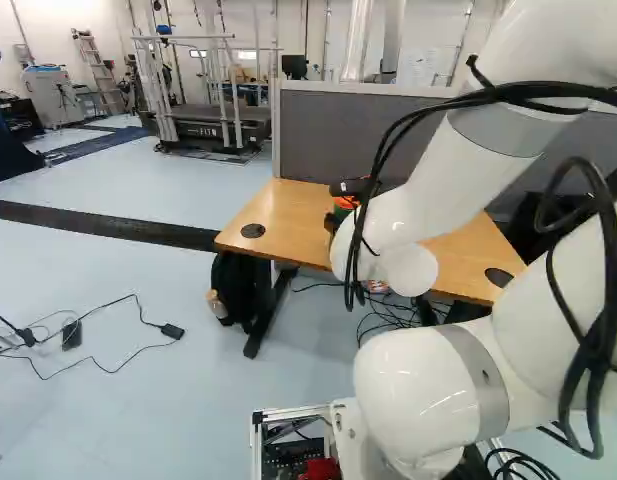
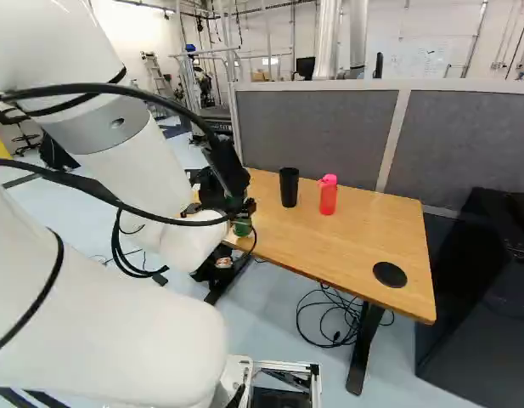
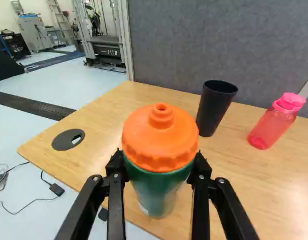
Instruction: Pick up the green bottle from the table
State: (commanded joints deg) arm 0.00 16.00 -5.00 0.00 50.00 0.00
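Note:
In the right base view my gripper is at the table's near left part, around the upper part of the green bottle. Seen from the wrist, the gripper has a finger against each side of the green bottle, just below its orange lid, and is shut on it. The bottle looks upright, over the wooden table near an edge. I cannot tell whether its base touches the tabletop. My arm partly hides the bottle in the left base view.
A black cup and a red bottle with a pink lid stand on the table beyond the gripper. Grey partition panels rise behind it. Cables lie on the floor under the table.

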